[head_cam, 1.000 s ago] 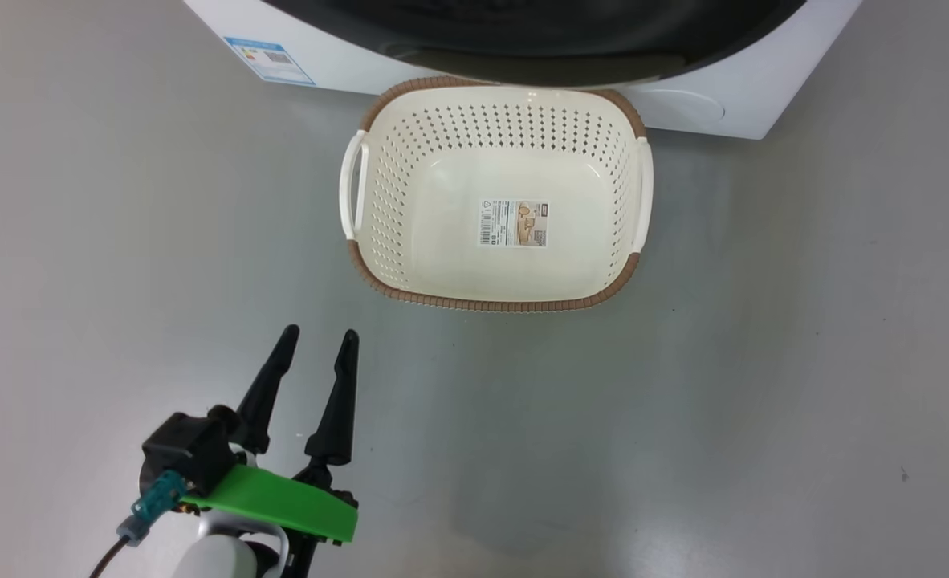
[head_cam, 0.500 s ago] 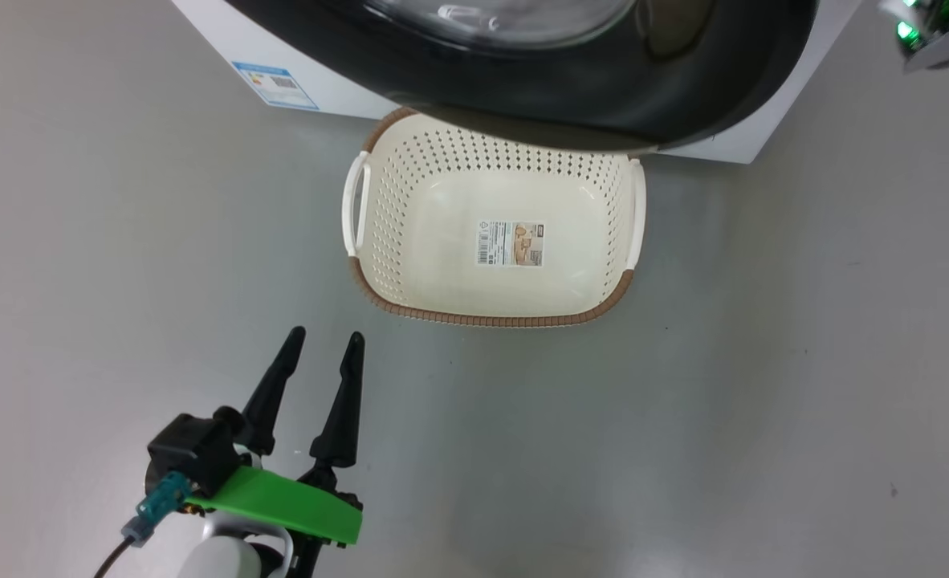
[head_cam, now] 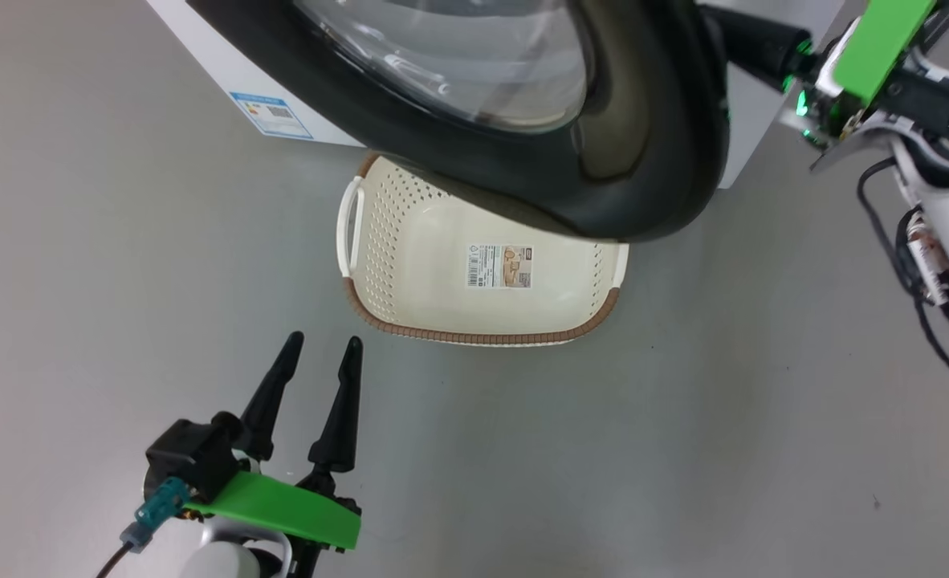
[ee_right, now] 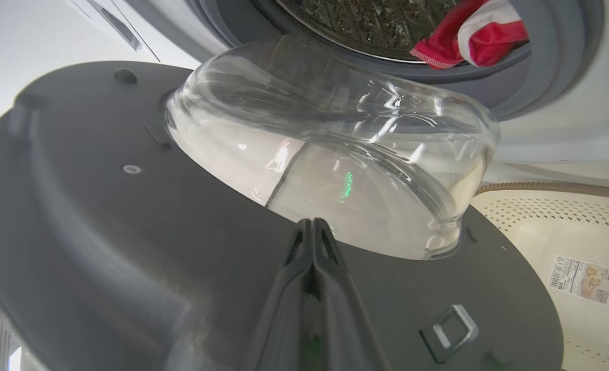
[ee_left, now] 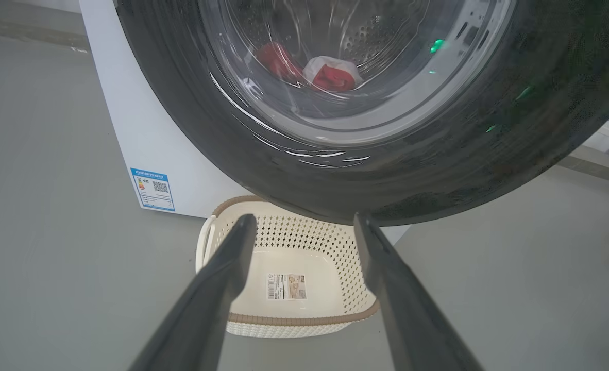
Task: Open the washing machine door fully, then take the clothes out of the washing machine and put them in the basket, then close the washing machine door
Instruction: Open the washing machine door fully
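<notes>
The left gripper [head_cam: 323, 341] hangs wide open and empty over the floor, with the basket [head_cam: 474, 333] at one o'clock. The right gripper [ee_right: 312, 226] is pinched closed, holding nothing, against the inner face of the door [ee_right: 103, 216]. The clothes [ee_right: 469, 36] lie at one o'clock, inside the washing machine [ee_left: 139, 139].

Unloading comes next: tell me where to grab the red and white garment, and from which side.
Grip the red and white garment by its bunched edge at the drum's lip, beside the grey rubber ring; come in from the front. It bulges outward, likely offering folds to pinch.
</notes>
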Motion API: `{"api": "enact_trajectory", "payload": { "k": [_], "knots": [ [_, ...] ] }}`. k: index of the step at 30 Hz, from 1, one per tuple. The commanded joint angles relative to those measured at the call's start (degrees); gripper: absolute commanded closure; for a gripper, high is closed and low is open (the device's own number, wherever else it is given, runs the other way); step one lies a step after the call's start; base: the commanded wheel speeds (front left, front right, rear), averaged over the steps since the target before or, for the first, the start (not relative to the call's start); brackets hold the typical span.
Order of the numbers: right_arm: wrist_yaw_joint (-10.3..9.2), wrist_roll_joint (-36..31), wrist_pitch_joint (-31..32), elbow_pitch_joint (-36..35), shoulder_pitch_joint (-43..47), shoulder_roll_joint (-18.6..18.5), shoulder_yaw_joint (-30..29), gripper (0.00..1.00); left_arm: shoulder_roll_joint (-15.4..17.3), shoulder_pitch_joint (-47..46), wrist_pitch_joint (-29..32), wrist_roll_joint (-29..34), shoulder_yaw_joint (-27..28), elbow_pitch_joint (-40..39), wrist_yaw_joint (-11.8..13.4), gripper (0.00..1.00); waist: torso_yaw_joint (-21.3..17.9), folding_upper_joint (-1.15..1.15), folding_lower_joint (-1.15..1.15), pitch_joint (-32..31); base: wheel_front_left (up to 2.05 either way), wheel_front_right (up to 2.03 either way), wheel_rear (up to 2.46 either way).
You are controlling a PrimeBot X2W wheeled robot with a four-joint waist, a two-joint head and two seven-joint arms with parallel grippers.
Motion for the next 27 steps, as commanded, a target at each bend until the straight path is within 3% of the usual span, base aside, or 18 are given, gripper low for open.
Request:
{"api": "enact_trajectory", "payload": {
  "k": [1, 9, 10, 12, 13, 15, 16, 27],
  "knots": [
    [0.46, 0.0, 0.6, -2.4, 1.8, 1.7, 0.5, 1.00, 1.1, 1.2, -0.5, 0.6, 2.0, -1.4, -0.3, 0.00, -0.1, 0.00, 0.00, -0.4, 0.00, 0.00, 0.00],
    [0.46, 0.5, 2.1, -5.6, 4.9, 2.4, 1.0, 1.00, 1.1, 1.5, -0.5, 1.0, 2.2, -1.7, -0.3, 0.00, -0.5, 0.00, 0.00, -1.2, 0.00, 0.00, 0.00],
    [0.46, 0.4, 2.0, -5.6, 5.1, 2.4, 0.9, 0.89, 1.1, 1.5, -0.5, 1.0, 2.1, -1.9, -0.3, 0.00, -0.5, 0.00, 0.00, -1.3, 0.00, 0.00, 0.00],
    [0.46, 0.0, 1.9, -5.6, 5.4, 2.2, 0.9, 0.80, 1.1, 1.4, -0.5, 0.9, 2.0, -2.0, -0.3, 0.00, -0.4, 0.00, 0.00, -1.3, 0.00, 0.00, 0.00],
    [0.46, -0.4, 1.4, -5.7, 5.5, 2.0, 0.8, 0.64, 1.1, 1.4, -0.5, 0.9, 2.1, -2.1, -0.3, 0.00, -0.4, 0.00, 0.00, -1.3, 0.00, 0.00, 0.00],
    [0.46, -0.8, 0.6, -5.8, 5.6, 2.1, 0.5, 0.52, 1.1, 1.4, -0.5, 0.9, 2.3, -2.3, -0.3, 0.00, -0.5, 0.00, 0.00, -1.3, 0.00, 0.00, 0.00],
    [0.46, -1.1, -0.2, -6.0, 5.8, 2.1, 0.1, 0.03, 1.1, 1.5, -0.5, 0.8, 2.3, -2.3, -0.3, 0.00, -0.5, 0.00, 0.00, -1.4, 0.00, 0.00, 0.00],
    [0.46, -4.3, -10.1, -7.9, 12.8, 0.7, -4.1, 0.00, 1.1, 1.8, -0.5, 2.3, 3.9, -1.2, -0.3, 0.00, -2.6, 0.00, 0.00, -3.1, 0.00, 0.00, 0.00]
  ]
}}
